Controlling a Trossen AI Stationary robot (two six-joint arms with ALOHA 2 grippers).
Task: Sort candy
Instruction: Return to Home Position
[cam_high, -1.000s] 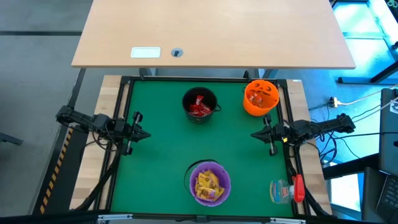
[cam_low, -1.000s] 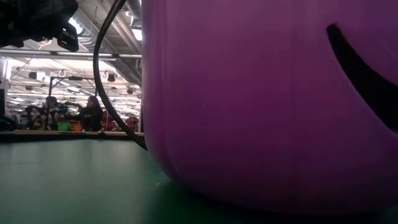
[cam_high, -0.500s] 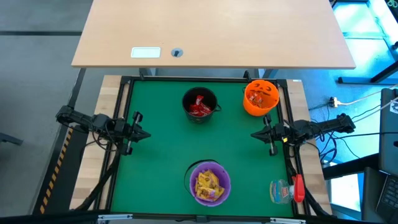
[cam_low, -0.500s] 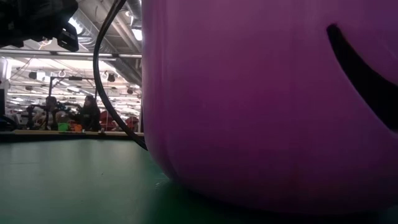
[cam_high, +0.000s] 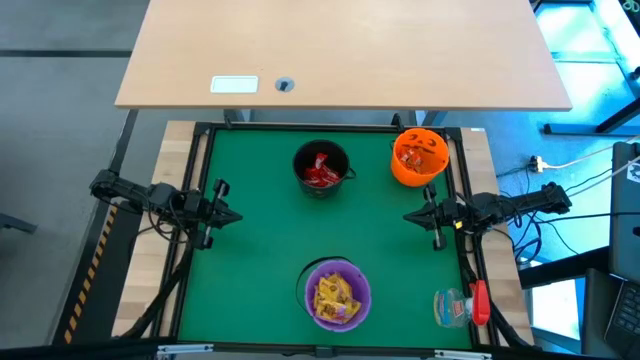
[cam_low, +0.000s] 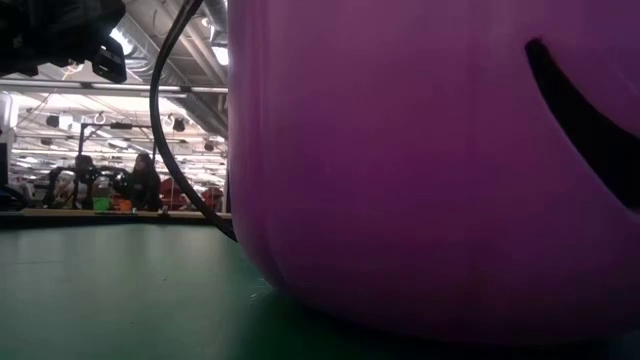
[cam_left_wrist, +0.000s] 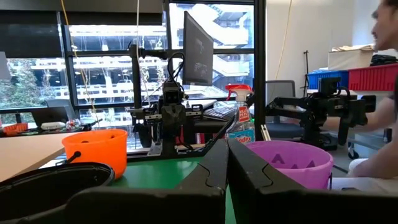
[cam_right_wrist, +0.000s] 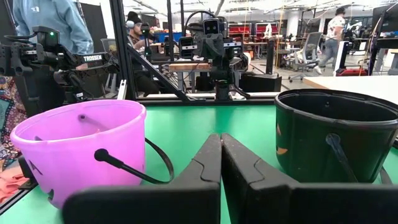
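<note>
Yellow candy (cam_high: 336, 298) lies in the purple bucket (cam_high: 337, 292) at the near middle of the green mat. Red candy (cam_high: 321, 171) lies in the black bucket (cam_high: 322, 167) at the far middle. Red and white candy (cam_high: 418, 154) lies in the orange bucket (cam_high: 419, 156) at the far right. My left gripper (cam_high: 234, 215) is shut and empty at the mat's left edge, its shut fingers showing in the left wrist view (cam_left_wrist: 226, 163). My right gripper (cam_high: 410, 216) is shut and empty at the right edge, also seen in the right wrist view (cam_right_wrist: 221, 163).
A clear spray bottle with a red trigger (cam_high: 462, 305) lies at the near right corner of the mat. A wooden table (cam_high: 340, 50) stands beyond the far edge. People show in the room beyond, one close by on the mat's near side (cam_left_wrist: 385, 93).
</note>
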